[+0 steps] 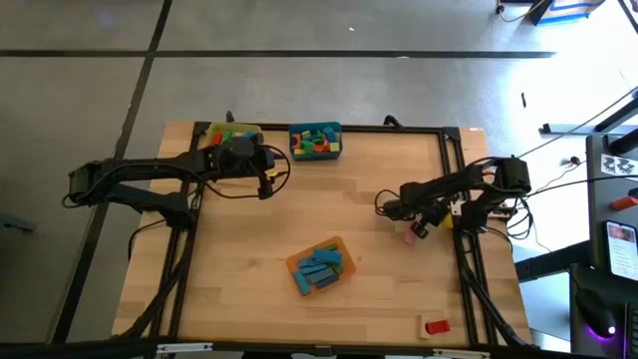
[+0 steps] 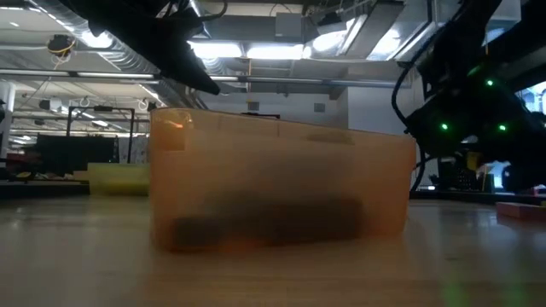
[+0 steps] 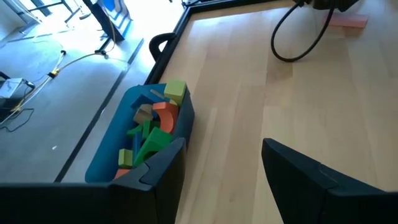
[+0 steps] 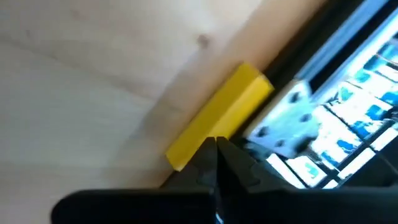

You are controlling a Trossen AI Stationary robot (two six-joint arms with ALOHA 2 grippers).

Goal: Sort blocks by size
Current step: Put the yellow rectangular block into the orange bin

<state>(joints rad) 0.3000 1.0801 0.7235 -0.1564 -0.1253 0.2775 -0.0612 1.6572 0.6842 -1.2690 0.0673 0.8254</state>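
My left gripper (image 1: 267, 165) (image 3: 224, 152) is open and empty, above the table beside the teal bin (image 3: 102, 155), which holds green, orange, yellow and blue blocks (image 3: 152, 124). The yellow bin (image 1: 231, 134) next to it also holds blocks. The orange bin (image 1: 321, 267) near the table's middle holds several blue blocks (image 1: 319, 269). My right gripper (image 1: 424, 224) (image 4: 216, 142) is shut, low at the table's right edge, with its tips at a long yellow block (image 4: 217, 115) that lies flat along the dark frame rail. A pink block (image 1: 409, 237) lies by it. My right gripper's shut fingertips (image 4: 208, 149) stand at the yellow block's long side (image 4: 199, 140), near one end. I cannot tell whether they touch it. The block lies flat on the table.
A red block (image 1: 436, 326) lies near the table's front right corner. Dark frame rails (image 1: 457, 199) run along the table's edges. In the low view the orange bin (image 2: 273, 188) fills the foreground. Cables (image 3: 298, 37) hang by the right arm.
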